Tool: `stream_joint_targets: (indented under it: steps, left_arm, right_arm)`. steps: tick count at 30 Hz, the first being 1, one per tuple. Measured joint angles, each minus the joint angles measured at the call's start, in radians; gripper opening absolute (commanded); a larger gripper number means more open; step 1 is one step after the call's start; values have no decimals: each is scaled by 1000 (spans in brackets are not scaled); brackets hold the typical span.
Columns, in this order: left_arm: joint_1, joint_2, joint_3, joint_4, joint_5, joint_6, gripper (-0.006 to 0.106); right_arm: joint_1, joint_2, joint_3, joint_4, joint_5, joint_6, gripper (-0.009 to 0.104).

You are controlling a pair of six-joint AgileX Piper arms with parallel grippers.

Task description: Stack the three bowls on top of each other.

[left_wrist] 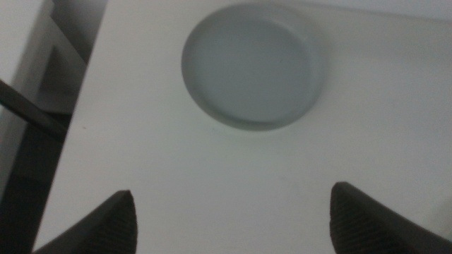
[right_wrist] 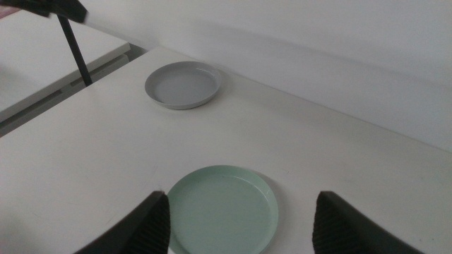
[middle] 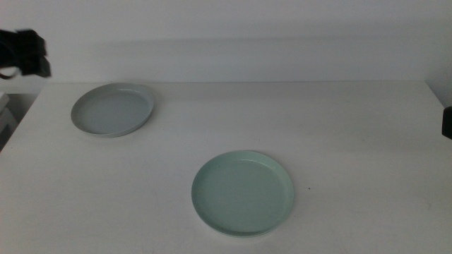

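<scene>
A grey-blue bowl point(middle: 113, 109) lies at the table's back left; it also shows in the left wrist view point(left_wrist: 251, 63) and the right wrist view point(right_wrist: 182, 84). A pale mint green bowl point(middle: 244, 192) lies at the front centre and also shows in the right wrist view point(right_wrist: 222, 210). No white bowl shows as a separate thing. My left gripper point(left_wrist: 244, 226) is open and empty, raised at the far left point(middle: 25, 55), short of the grey-blue bowl. My right gripper point(right_wrist: 240, 226) is open and empty, waiting at the right edge point(middle: 446, 121), looking over the green bowl.
The white table point(middle: 339, 141) has its back edge against a pale wall. A dark stand leg point(right_wrist: 74, 53) and low white furniture point(middle: 6, 120) stand off the table's left edge.
</scene>
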Motion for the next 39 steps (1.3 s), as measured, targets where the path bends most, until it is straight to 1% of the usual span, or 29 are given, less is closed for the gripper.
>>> stream_joint_targets:
  steps: [5,8,10,15,18,26,32,36,39]
  left_arm:
    - [0,119,-5,-12,-31,-37,90]
    - [21,209,-37,-25,-40,-27,90]
    - [51,269,-80,-49,-39,-2,90]
    - [114,434,-233,-148,-16,104,90]
    - [128,538,-306,-181,-8,154,90]
    - [128,755,-431,-229,-6,174,90]
    - [128,837,-446,-250,-28,182,90]
    - [128,867,-446,-251,-49,182,83]
    - [128,884,-446,-251,-56,182,70]
  right_arm:
    - [0,0,1,0,0,0,54]
    - [0,0,1,0,0,0,54]
    - [0,0,1,0,0,0,54]
    - [0,0,1,0,0,0,54]
    - [0,0,1,0,0,0,54]
    - [0,0,1,0,0,0,54]
    - [0,0,1,0,0,0,54]
    - [0,0,1,0,0,0,54]
    - [0,0,1,0,0,0,54]
